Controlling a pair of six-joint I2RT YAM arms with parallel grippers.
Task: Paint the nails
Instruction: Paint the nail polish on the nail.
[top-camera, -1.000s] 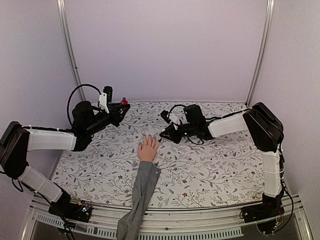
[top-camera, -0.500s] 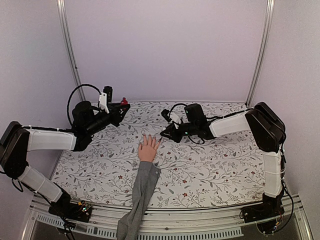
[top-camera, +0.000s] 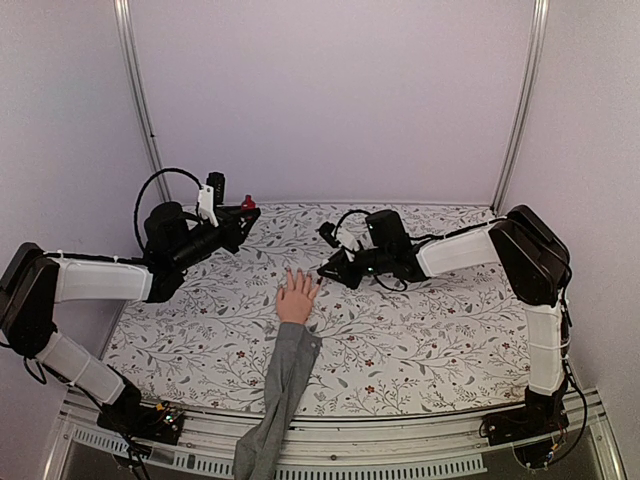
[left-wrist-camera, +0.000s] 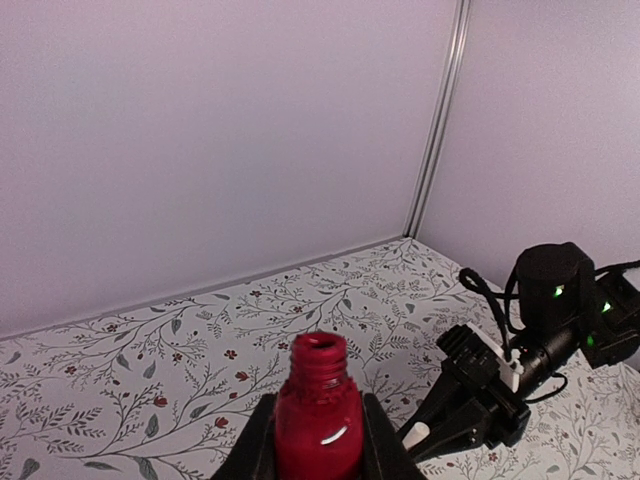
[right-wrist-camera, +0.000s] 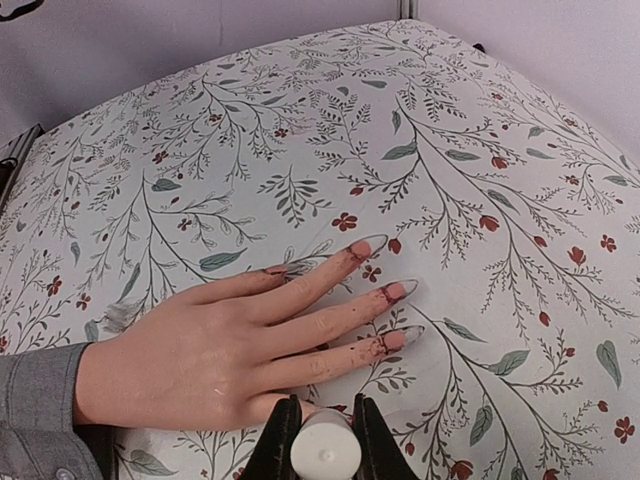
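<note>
The peach mannequin hand (top-camera: 296, 298) lies flat on the floral cloth, its fingers pointing toward the back. In the right wrist view the hand (right-wrist-camera: 200, 350) fills the lower left. Its long nails (right-wrist-camera: 398, 290) show pink with red smears around their bases. My right gripper (right-wrist-camera: 325, 408) is shut on a white brush cap (right-wrist-camera: 326, 455), low over the finger nearest the camera, whose tip is hidden. My right gripper (top-camera: 328, 268) sits just right of the fingertips. My left gripper (left-wrist-camera: 318, 445) is shut on the open red polish bottle (left-wrist-camera: 318, 410), held upright near the back left (top-camera: 246, 204).
The grey sleeve (top-camera: 283, 375) runs from the hand's wrist down over the near table edge. Metal posts (top-camera: 140, 100) and pale walls close in the back and sides. The right arm (left-wrist-camera: 540, 320) shows in the left wrist view, low on the right.
My right wrist has shifted slightly left, toward the fingertips. The left arm and the bottle have stayed still.
</note>
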